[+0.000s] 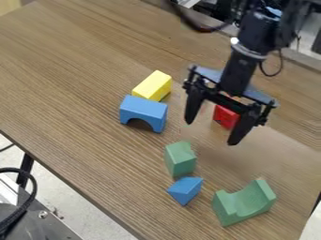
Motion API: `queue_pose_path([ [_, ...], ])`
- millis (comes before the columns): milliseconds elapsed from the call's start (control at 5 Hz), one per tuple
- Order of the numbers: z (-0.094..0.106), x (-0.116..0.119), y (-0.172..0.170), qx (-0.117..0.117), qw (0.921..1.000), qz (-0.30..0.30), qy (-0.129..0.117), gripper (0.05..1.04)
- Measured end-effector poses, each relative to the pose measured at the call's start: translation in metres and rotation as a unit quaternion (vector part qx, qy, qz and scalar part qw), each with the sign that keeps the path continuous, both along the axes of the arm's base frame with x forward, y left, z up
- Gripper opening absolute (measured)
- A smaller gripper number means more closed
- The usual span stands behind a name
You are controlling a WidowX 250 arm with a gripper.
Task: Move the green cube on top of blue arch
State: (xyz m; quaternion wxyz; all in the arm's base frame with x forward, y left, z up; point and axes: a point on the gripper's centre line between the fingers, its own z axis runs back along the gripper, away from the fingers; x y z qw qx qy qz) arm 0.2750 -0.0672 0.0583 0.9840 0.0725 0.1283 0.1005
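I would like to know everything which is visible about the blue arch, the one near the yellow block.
The blue arch is a short, blocky piece with a smooth, plain surface, perhaps painted wood. It has a flat top, straight edges and a rounded cut-out below. It stands upright on its two feet on the brown table, opening downward, with nothing on top. The yellow block lies right behind it; whether they touch, I cannot tell.

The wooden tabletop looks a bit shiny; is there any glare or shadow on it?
Camera view: a soft, pale sheen lies on the wooden tabletop between the red block and the green curved block; the hollow under the blue arch is dark with shadow.
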Motion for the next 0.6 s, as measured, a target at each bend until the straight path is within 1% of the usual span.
queue_pose_path([
  [200,-0.001,0.007,0.003,0.004,0.9999,0.008,0.006,1.0],
  [400,-0.011,0.002,0.014,-0.007,0.9967,0.08,0.01,1.0],
  [600,-0.012,0.003,0.019,-0.01,0.9956,0.093,0.01,1.0],
])
